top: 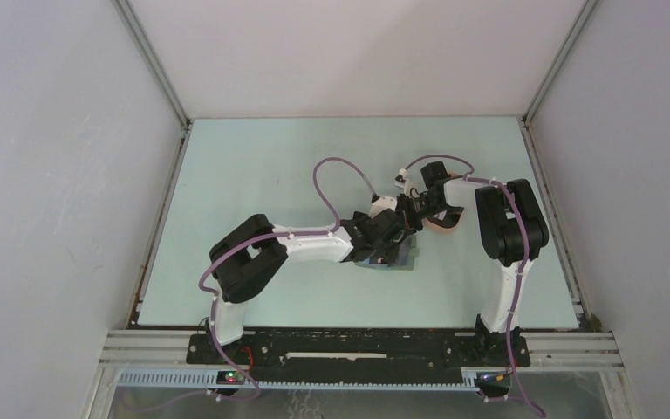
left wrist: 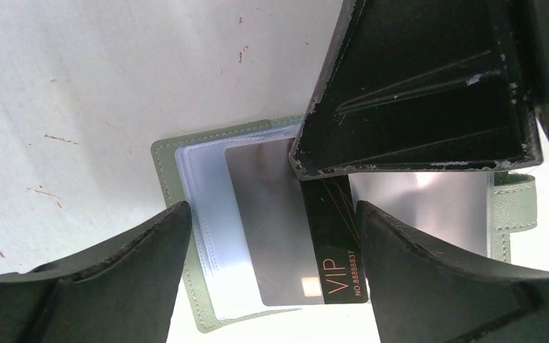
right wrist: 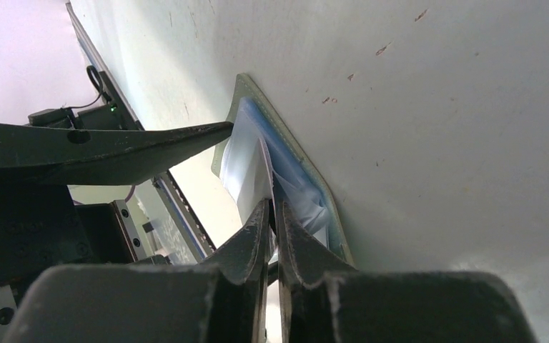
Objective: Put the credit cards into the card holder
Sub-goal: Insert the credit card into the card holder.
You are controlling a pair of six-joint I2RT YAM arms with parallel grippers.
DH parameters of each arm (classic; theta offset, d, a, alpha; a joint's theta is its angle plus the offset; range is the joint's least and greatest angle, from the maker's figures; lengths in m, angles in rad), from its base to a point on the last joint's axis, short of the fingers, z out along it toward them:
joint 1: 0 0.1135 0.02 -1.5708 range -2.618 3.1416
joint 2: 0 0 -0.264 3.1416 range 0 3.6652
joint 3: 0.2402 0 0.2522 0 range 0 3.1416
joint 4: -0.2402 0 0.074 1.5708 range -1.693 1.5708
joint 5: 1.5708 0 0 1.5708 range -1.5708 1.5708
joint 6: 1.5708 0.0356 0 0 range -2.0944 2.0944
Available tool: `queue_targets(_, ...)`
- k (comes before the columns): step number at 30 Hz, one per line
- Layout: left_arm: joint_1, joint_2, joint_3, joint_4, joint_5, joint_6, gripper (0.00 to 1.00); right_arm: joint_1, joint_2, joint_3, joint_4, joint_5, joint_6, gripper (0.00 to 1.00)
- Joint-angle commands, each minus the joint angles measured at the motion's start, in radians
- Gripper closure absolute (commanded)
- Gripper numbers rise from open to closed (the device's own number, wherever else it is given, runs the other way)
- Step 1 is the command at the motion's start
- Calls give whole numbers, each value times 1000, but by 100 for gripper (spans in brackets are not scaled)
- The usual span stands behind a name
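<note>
One credit card: one silvery-grey VIP card (left wrist: 268, 243) with a black band. One open grey-green card holder (left wrist: 161, 163). One salmon-pink tray (top: 441, 229). Two grippers: left gripper (left wrist: 270, 213), right gripper (right wrist: 271, 214). One pale worktop (top: 253, 166).

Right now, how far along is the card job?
Done: card holder lies open; silvery card rests on its sleeves, though I can't tell if it's pocketed. In hand: right end effector pinches a clear sleeve of the holder; left end effector is open astride the holder. To do: seat the silvery card.
</note>
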Motion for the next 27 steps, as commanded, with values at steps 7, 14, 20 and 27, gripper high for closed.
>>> queue_targets(7, -3, 5, -14, -28, -35, 18, 21, -6, -58, 23, 0, 13, -8, 78)
queue_targets(14, 0, -11, -41, -13, -38, 8, 25, -24, -87, 24, -6, 8, -13, 74)
queue_targets(20, 6, -11, -48, -3, -20, 5, 31, -45, -129, 23, -12, 9, -29, 68)
queue_targets(27, 10, -32, -53, 10, 4, 8, 30, -40, -200, 22, -27, 41, -65, 71)
